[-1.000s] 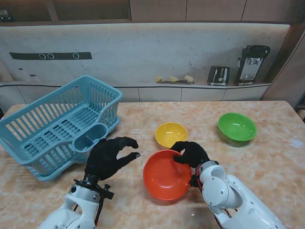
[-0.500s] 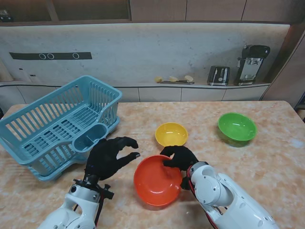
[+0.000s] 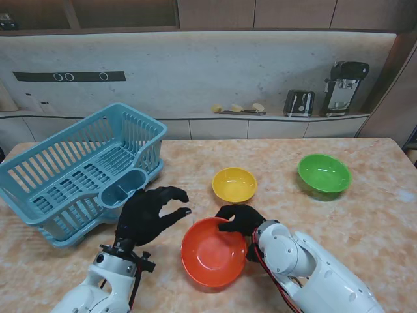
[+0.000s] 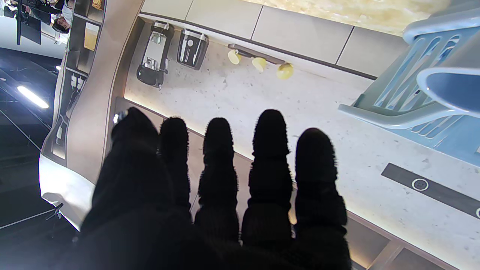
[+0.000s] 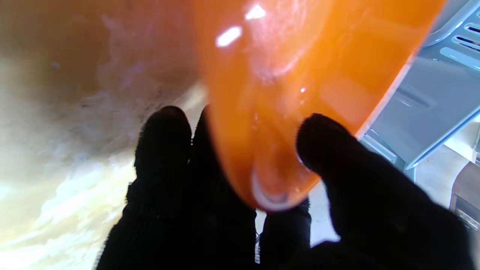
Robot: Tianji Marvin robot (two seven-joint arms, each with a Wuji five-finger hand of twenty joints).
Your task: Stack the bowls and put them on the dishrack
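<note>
From the stand's view, my right hand (image 3: 240, 219) had the orange bowl (image 3: 213, 252) pinched at its far rim, thumb inside and the other fingers outside. Over the last second the bowl had shifted leftward and nearer to me, staying in front of the yellow bowl (image 3: 234, 184) and to the right of my left hand (image 3: 148, 212), and its mouth was now tipped up toward the camera, so I judged it lifted off the table (image 3: 365, 228). The yellow bowl and the green bowl (image 3: 324, 172) had not moved, each sitting alone, well apart; the dishrack (image 3: 78, 171) stood empty at far left. My left hand had stayed where it was, fingers curled but apart, holding nothing.

In the left wrist view, the fingers (image 4: 270, 150) were spread, nothing between them, with a corner of the dishrack (image 4: 420, 93) just beyond.

In the right wrist view, the orange bowl (image 5: 300, 82) filled the frame, its rim clamped between thumb (image 5: 337, 150) and fingers (image 5: 165, 142), with the dishrack (image 5: 431, 105) behind it.

My reading: the bowl was travelling toward the rack side instead of over another bowl, so no stack existed yet. I judged the task early, and the one-sided rim pinch could let the bowl swing or slip.
</note>
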